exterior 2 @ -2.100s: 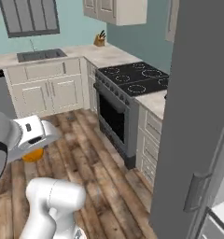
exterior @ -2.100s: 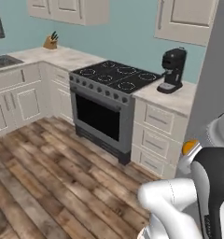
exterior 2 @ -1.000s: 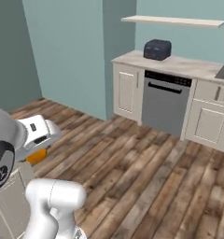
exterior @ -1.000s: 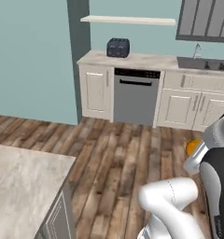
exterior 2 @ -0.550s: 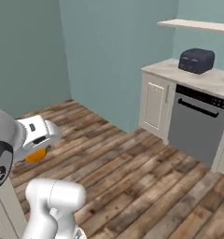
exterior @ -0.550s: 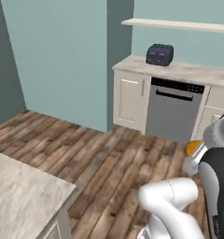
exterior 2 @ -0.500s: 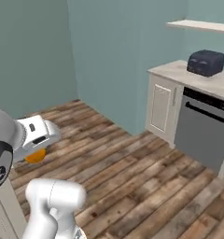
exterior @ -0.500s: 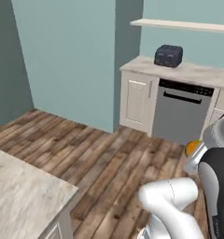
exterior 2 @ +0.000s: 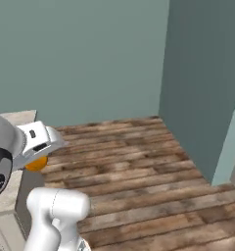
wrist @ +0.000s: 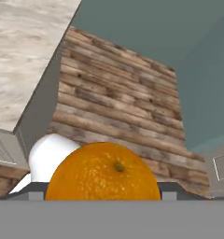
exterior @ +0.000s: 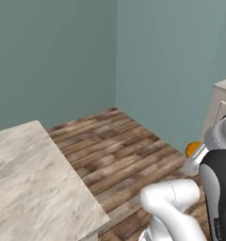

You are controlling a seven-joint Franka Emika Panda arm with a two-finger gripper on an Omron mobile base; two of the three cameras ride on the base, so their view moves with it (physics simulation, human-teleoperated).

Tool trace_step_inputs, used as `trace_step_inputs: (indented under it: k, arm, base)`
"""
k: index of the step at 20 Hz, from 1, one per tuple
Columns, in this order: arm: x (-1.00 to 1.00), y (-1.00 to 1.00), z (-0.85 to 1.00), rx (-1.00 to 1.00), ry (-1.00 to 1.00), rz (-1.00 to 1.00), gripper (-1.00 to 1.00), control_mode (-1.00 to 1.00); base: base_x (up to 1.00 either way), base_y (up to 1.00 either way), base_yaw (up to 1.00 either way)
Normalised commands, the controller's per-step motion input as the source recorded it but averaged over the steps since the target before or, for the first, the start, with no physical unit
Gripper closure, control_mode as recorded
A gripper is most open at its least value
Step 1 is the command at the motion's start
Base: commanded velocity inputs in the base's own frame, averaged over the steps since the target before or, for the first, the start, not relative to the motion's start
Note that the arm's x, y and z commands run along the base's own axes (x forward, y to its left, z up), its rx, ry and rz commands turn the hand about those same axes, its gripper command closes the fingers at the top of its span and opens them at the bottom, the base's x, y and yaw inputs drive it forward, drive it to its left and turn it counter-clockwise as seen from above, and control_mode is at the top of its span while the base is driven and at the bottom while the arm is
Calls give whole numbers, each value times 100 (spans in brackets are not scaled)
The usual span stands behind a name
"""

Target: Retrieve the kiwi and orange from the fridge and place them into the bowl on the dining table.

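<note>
Base swung from cabinets toward teal walls, dining table alongside, tool grasping orange, stem dimple facing camera

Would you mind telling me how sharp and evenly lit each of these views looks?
Left base view: soft, flat light on the dining table. Right base view: one wall darker than the other. Hand view: the orange close up, crisp, evenly lit, no glare.

Orange: bright, finely dimpled peel with a slight sheen. Dining table: light beige marble-patterned top, smooth and matt, on a base with a panelled light grey-beige front and a dark grey side. Floor: brown wood planks, visibly grained; walls: flat matt teal.
</note>
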Motion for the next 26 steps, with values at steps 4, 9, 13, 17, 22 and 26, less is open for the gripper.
trace_step_inputs:
  k: [4,9,13,17,22,26]
  arm:
    - [0,0,0,0,0,0,100,100]
    - [0,0,0,0,0,0,100,100]
    - [0,0,0,0,0,0,100,100]
    - [0,0,0,0,0,0,100,100]
    - [0,0,0,0,0,0,100,100]
    - [0,0,0,0,0,0,100,100]
  base:
    - [100,-33,62]
    - [100,-32,59]
    - [100,-31,55]
    - [100,-24,55]
    - [100,-22,56]
    - [100,-38,56]
